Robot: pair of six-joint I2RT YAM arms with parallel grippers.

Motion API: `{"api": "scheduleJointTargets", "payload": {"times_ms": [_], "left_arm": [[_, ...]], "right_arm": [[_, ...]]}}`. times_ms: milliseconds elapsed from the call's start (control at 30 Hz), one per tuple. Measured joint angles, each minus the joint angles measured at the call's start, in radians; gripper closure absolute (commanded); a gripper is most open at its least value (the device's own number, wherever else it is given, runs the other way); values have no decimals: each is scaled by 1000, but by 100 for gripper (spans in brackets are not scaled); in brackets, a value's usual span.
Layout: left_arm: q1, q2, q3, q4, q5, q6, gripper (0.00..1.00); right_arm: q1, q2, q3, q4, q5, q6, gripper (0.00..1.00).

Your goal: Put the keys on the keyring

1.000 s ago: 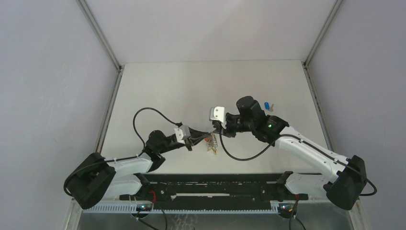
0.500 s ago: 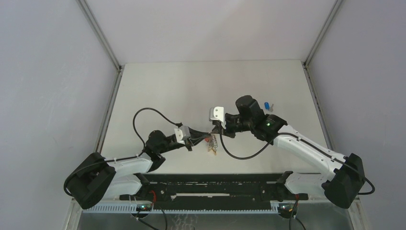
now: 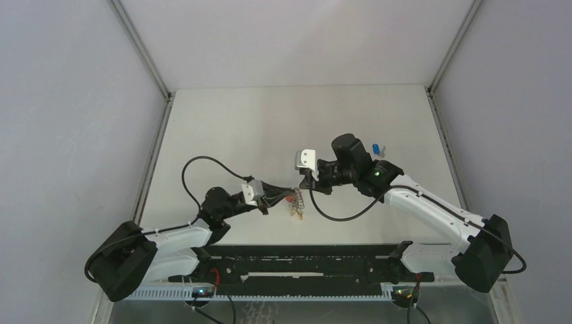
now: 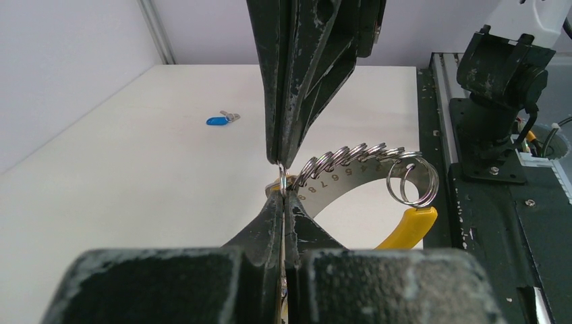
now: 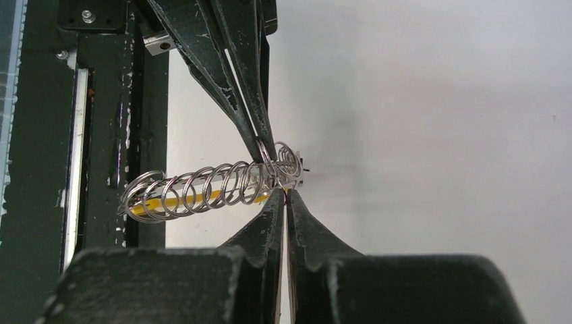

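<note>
Left gripper (image 4: 282,197) was pinched tight on the end ring of the keyring (image 4: 364,154), a row of silver rings along a curved numbered strip (image 4: 335,177), over the table (image 4: 135,189). Right gripper (image 5: 283,197) met it tip to tip, clamped on that same end. 1 blue key (image 4: 216,121) lay on the table, well apart from both.
</note>
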Motion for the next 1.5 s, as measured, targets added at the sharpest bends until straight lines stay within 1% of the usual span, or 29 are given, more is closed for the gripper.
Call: {"api": "scheduleJointTargets", "payload": {"times_ms": [333,367,500,633,767,1033,1200,1500], "left_arm": [[0,-2,-14,31,-8,-19,100],[0,0,-16,31,-8,-19,100],[0,2,-22,39,-12,-19,100],[0,2,-27,65,-13,-19,100],[0,2,-28,81,-8,-19,100],[0,2,-28,83,11,-19,100],[0,2,-28,83,18,-19,100],[0,3,-28,83,19,-19,100]], "right_arm": [[17,45,-26,47,-10,40,100],[18,47,-27,47,-4,42,99],[8,37,-35,48,16,53,87],[-19,-29,-80,65,16,65,81],[-27,-80,-100,103,-10,61,80],[-27,-82,-100,182,-98,36,77],[-27,-64,-100,206,-137,29,76],[-27,-14,-100,201,-187,25,76]]}}
